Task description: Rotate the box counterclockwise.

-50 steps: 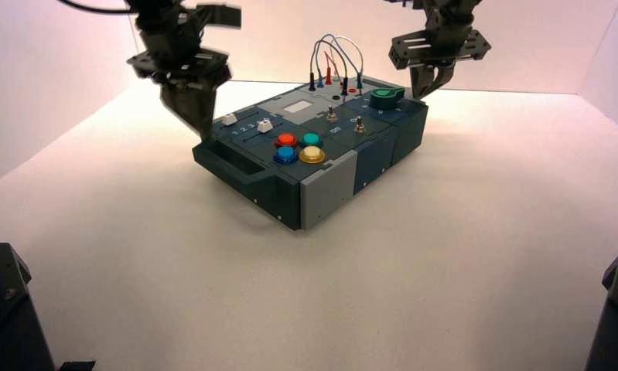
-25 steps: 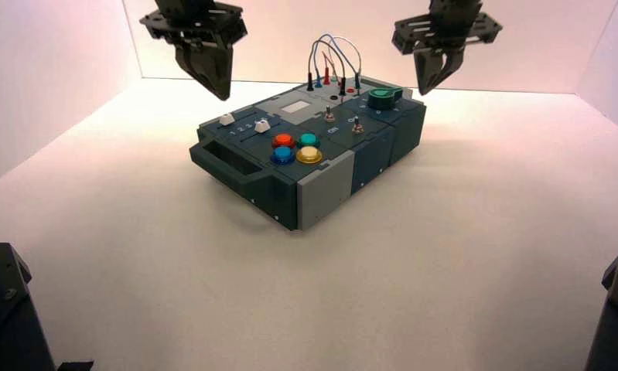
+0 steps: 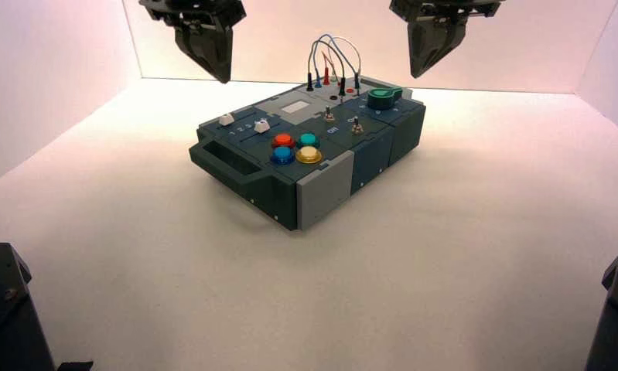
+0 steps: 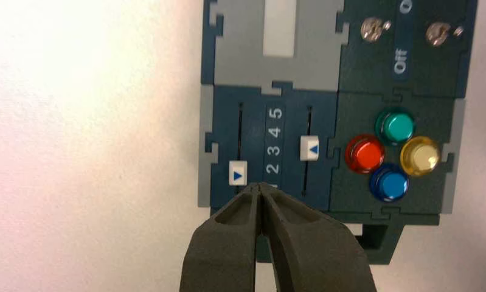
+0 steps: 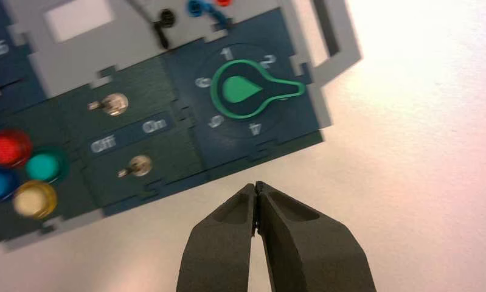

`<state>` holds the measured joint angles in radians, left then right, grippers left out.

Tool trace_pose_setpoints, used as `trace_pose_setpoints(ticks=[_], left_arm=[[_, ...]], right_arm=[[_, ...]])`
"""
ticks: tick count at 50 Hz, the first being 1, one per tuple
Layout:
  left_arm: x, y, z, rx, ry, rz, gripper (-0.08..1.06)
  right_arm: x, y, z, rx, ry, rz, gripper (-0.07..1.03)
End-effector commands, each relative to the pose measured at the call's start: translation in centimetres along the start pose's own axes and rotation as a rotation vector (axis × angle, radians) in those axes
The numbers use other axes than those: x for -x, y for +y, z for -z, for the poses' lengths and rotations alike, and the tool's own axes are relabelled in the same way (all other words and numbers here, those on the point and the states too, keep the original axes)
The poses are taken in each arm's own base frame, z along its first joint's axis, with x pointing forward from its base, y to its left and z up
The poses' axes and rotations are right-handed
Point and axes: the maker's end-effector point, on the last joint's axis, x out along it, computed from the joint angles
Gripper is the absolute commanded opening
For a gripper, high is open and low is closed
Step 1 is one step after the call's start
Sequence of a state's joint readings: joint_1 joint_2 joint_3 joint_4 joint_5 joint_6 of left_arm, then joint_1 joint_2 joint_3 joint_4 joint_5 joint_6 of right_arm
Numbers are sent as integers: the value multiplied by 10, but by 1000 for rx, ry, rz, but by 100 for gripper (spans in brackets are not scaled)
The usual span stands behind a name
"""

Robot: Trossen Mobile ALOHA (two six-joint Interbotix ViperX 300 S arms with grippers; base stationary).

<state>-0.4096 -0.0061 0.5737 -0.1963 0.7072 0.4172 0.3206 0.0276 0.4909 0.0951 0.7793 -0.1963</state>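
Observation:
The box (image 3: 325, 193), long, dark teal and grey, lies at an angle on the white floor with its handle end (image 3: 213, 158) toward the left. My left gripper (image 3: 222, 76) hangs shut in the air above the handle end, touching nothing. In the left wrist view the left gripper (image 4: 260, 185) hovers over the slider panel (image 4: 270, 146), beside the four coloured buttons (image 4: 392, 155). My right gripper (image 3: 418, 71) hangs shut above the far end near the green knob (image 3: 384, 97). Seen from the right wrist, the right gripper (image 5: 256, 185) floats over bare floor beside the knob (image 5: 247, 90).
Looping wires (image 3: 336, 46) rise from the box's back edge between the two grippers. Two toggle switches (image 5: 114, 104) sit by "Off" and "On" lettering. White walls close the back and sides. Black arm bases (image 3: 4, 309) stand at the near corners.
Both grippers have risen off the box, the left from the handle end and the right from the knob end. The box has stayed still for the last half second.

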Motion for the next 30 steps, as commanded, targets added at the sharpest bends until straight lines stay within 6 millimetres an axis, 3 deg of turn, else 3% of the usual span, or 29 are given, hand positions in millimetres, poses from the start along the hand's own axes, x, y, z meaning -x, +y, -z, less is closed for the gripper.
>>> trace_pose_setpoints(ticks=[1, 11, 30], left_arm=[[17, 2, -15, -9, -79, -23, -3], [14, 3, -17, -5, -101, -34, -3], [15, 3, -19, -2, -109, -31, -3]], right_arm=[[20, 6, -3, 17, -47, -16, -2], [31, 9, 12, 50, -52, -18, -2], [40, 14, 20, 25, -135, -24, -2]])
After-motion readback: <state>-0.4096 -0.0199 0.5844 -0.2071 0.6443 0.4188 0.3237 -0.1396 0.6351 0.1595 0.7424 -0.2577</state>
